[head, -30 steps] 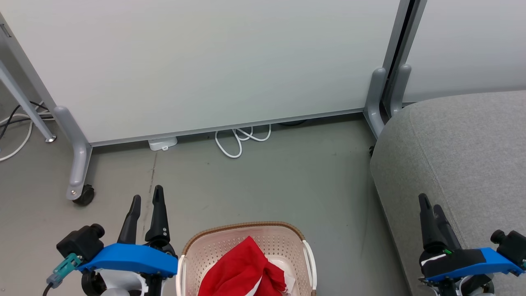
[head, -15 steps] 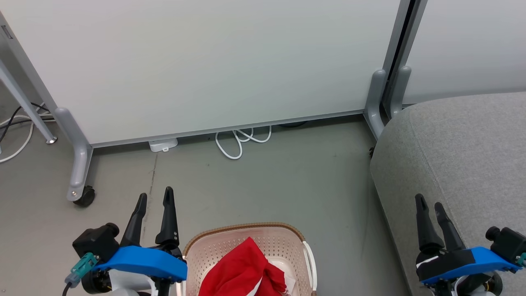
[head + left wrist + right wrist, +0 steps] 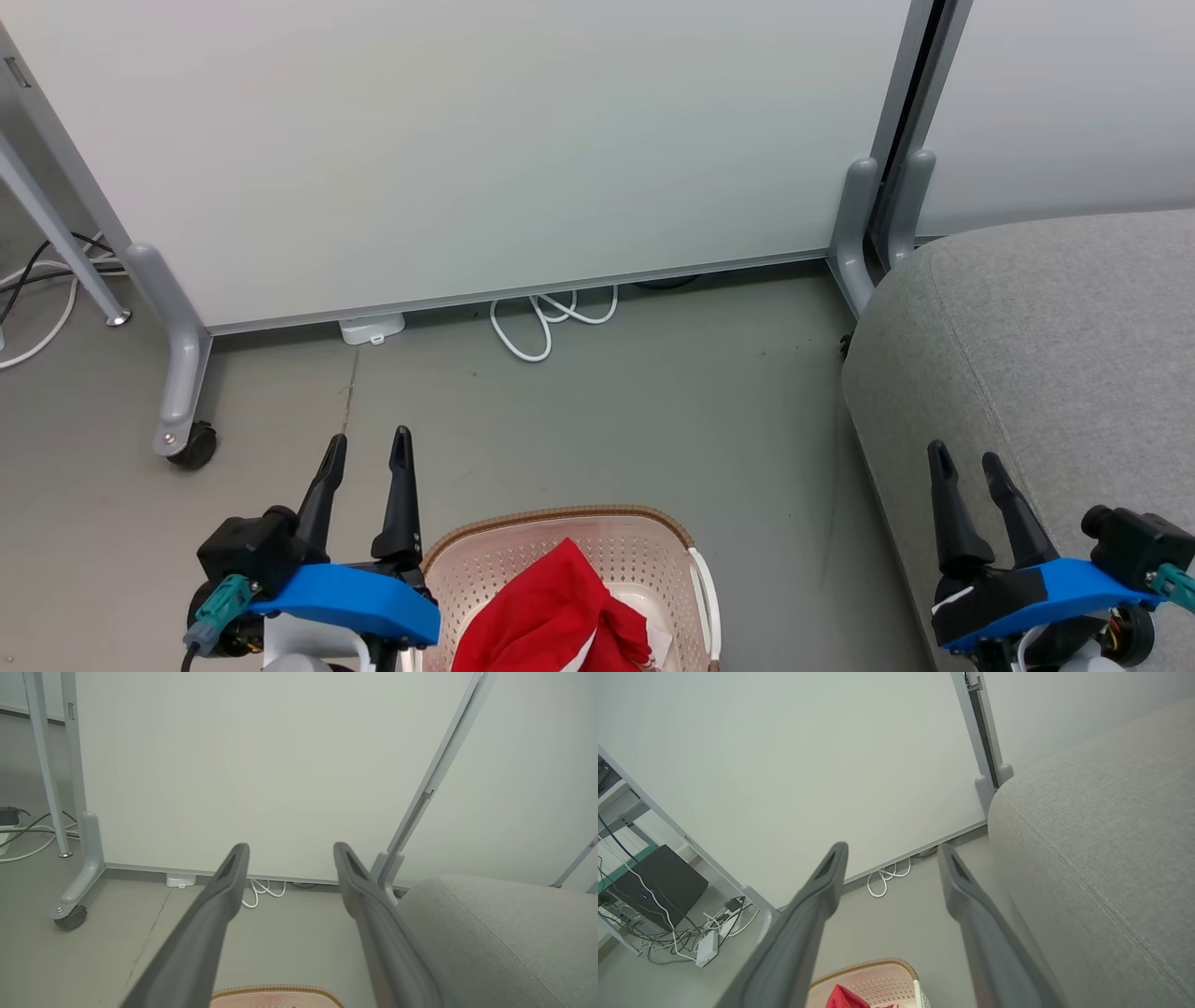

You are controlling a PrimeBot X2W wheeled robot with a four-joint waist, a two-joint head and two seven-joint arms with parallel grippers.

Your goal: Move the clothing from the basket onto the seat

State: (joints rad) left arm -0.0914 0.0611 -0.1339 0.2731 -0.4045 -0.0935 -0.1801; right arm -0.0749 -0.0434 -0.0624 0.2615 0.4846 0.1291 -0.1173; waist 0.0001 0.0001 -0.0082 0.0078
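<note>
Clothing (image 3: 551,611): red cloth, soft and crumpled into a peaked heap, with a white strip at its lower right edge; it is found in the basket, bottom centre of the head view.
Basket (image 3: 560,514): cream perforated plastic under a brown woven-look rim, corners rounded, a white handle on its right side; it is set on the floor (image 3: 653,411).
Seat (image 3: 1055,355): grey woven upholstery with a rounded corner and a stitched seam, at the right of the frame; no red cloth is seen on it.
Left gripper (image 3: 369,437): lower left, just beside the basket's left rim; its dark tapered fingers are spread and nothing is held.
Right gripper (image 3: 963,455): lower right, over the seat's near edge; its fingers are parted and nothing is held.
Reason for placement: the basket is flanked by both arms, judged a ready stance for a reach down; the basket is kept near the seat, so a short carry is expected.
Handling: sagging and trailing are expected of the cloth; the raised fold is judged the easiest pinch.
</note>
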